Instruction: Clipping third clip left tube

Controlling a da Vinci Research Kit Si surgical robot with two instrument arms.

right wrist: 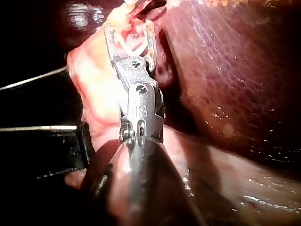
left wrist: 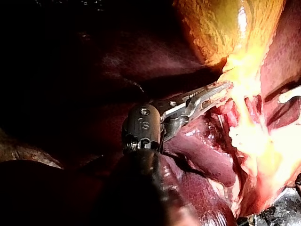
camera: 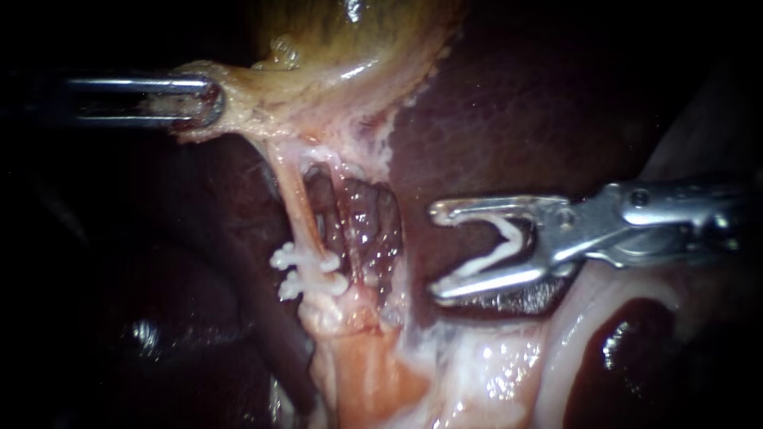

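A: Where to find the left tube?

B: Near the middle of the endoscope view, just left of a thinner strand. Runs as a pale, stretched cord from the neck of the gallbladder on the far side down to the pale tissue on the near side. Already carries two clips, both white, one just beside the other, on its near part.

A: And the left instrument?

B: Comes in from the left, on the far side. Tool closed on the yellowish edge of the gallbladder, with both jaws pressed against the tissue. Same hold visible in the left wrist view, where the jaws bite into the bright yellow tissue ahead of the shaft.

A: State of the right instrument?

B: Enters from the right and lies over the dark liver. Tool spread wide, with a loaded clip seated between the jaws. White, open in a V shape, touching both jaws. Shows also in the right wrist view, between the two jaws.

A: Touching the tube?

B: No. Apart from it, to the right, with the jaw tips pointing left toward the tube, roughly level with the two clips. Tube outside the jaws.
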